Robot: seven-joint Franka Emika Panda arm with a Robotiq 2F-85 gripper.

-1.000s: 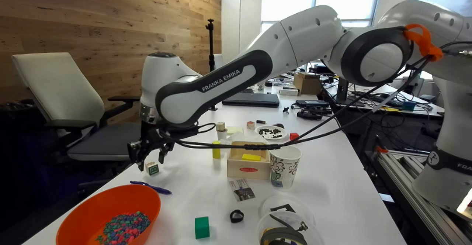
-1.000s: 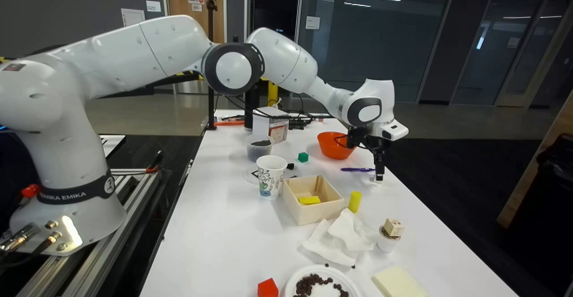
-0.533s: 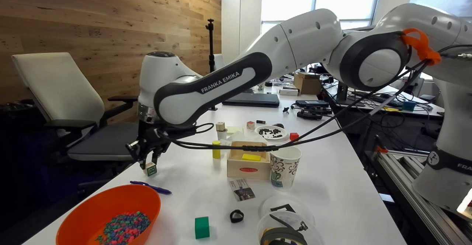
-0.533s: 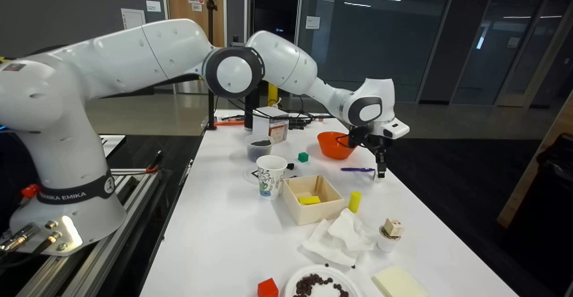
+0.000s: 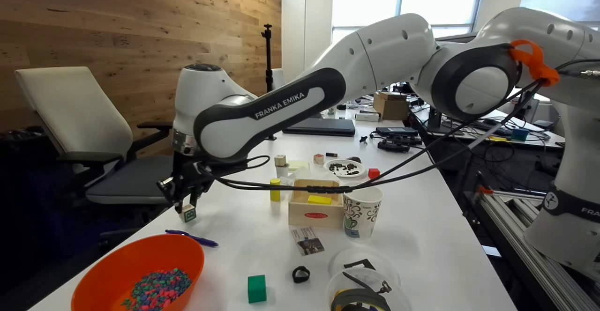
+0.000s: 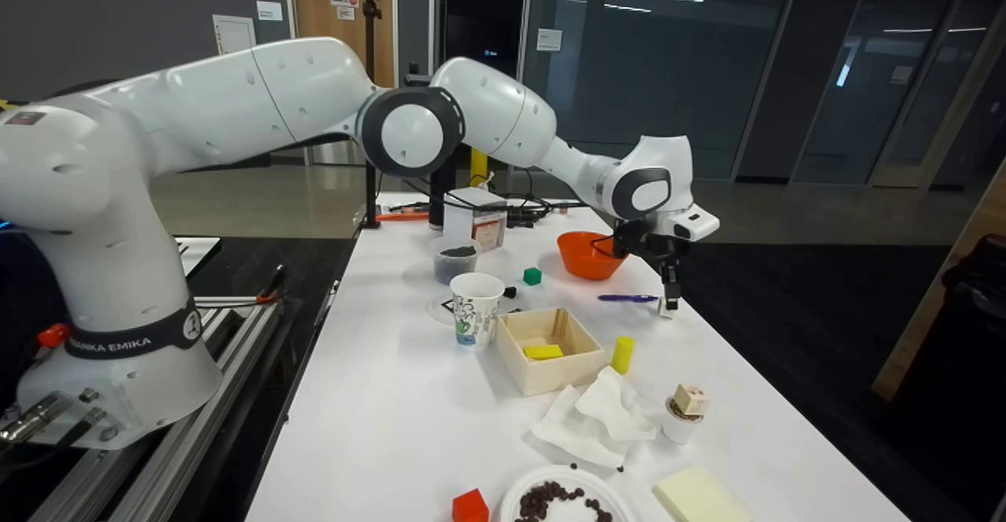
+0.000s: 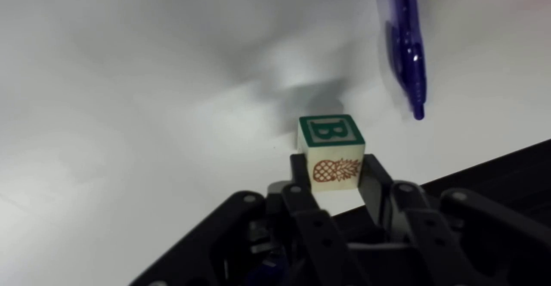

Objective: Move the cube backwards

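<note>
The cube [image 7: 330, 165] is a small pale wooden letter block, with a green-framed B on one face and a red-brown pineapple on another. In the wrist view a black finger presses on each side of it, so my gripper [image 7: 336, 166] is shut on the cube. Both exterior views show the gripper [image 5: 186, 205] low over the far side of the white table, with the cube [image 5: 189, 214] between its fingertips. Only a sliver of the cube [image 6: 666, 311] shows below the gripper in an exterior view. I cannot tell whether it touches the table.
A purple pen [image 7: 409, 53] lies close beside the cube, and the orange bowl [image 5: 108, 273] stands past it. The table's edge [image 7: 478, 160] runs near the gripper. Farther off are a green cube [image 5: 257, 290], a yellow cylinder [image 5: 275, 191], a wooden box [image 5: 316, 218] and a paper cup [image 5: 360, 215].
The fingers, apart around the cube one second ago, have closed on it. Gripper and cube have shifted slightly to the left in an exterior view, towards the table's edge.
</note>
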